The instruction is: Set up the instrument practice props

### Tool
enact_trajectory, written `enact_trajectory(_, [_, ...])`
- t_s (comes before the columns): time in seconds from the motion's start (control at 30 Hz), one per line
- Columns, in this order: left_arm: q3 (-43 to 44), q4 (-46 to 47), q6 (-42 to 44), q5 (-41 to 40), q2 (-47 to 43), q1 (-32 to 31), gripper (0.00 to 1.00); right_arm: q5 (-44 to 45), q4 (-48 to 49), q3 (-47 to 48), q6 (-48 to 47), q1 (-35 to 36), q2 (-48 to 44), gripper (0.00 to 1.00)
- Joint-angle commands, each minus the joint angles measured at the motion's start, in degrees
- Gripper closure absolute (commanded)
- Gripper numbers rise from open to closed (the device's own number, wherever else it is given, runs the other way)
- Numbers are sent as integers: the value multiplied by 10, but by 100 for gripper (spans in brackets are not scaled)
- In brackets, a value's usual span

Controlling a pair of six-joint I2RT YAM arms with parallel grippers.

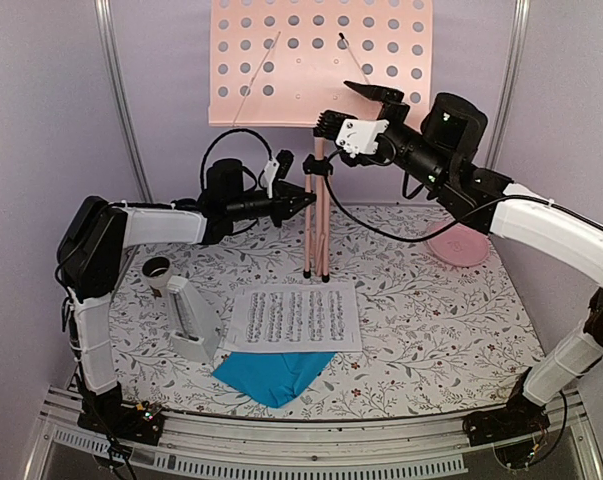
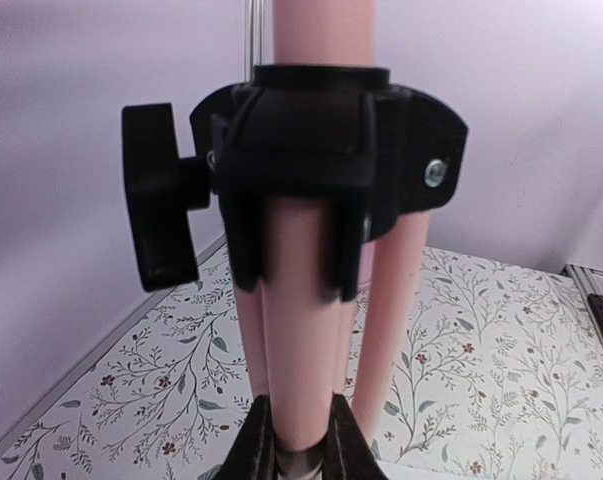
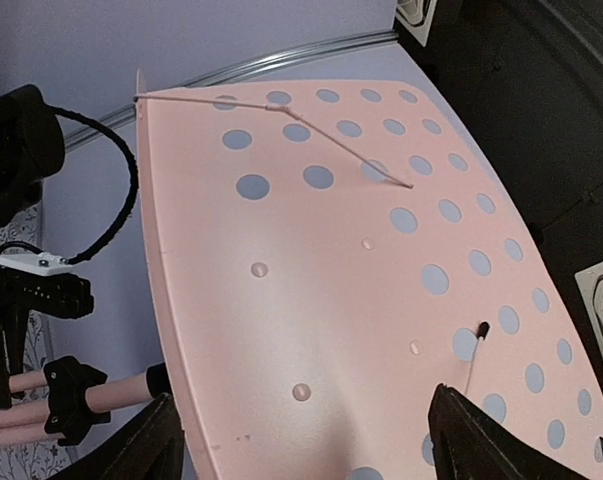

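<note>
The pink music stand stands at the back of the table, its hole-punched tray point(image 1: 321, 60) up high. My left gripper point(image 1: 306, 203) is shut on a pink tube point(image 2: 301, 330) of the stand, just below the black collar point(image 2: 321, 140); its fingertips point(image 2: 261, 445) press on both sides. My right gripper point(image 1: 353, 108) is open at the tray's lower edge, and the tray face point(image 3: 331, 260) spans the gap between its spread fingers point(image 3: 481, 440). The white sheet point(image 1: 293, 317) lies flat over the blue sheet point(image 1: 273, 375). To their left is the white metronome point(image 1: 191, 320).
A light cup point(image 1: 157, 272) stands behind the metronome, close to the left arm. A round pink plate point(image 1: 459, 245) lies at the back right under the right arm. The stand's clamp knob point(image 2: 159, 210) sticks out to the back. Purple walls close in the back and sides.
</note>
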Motion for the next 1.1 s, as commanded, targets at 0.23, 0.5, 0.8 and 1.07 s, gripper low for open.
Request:
enact_trajectory(0.23, [-5, 38, 0, -28, -26, 9, 100, -96, 38, -120, 305, 30, -171, 1])
enact_trajectory(0.5, [13, 23, 8, -32, -21, 10, 100, -65, 56, -288, 552, 31, -185, 10])
enact_trajectory(0.8, [8, 15, 19, -38, -26, 9, 100, -104, 84, -263, 722, -52, -10, 16])
enact_trajectory(1.07, [4, 21, 18, -36, -28, 9, 100, -192, 88, -188, 769, -110, 98, 27])
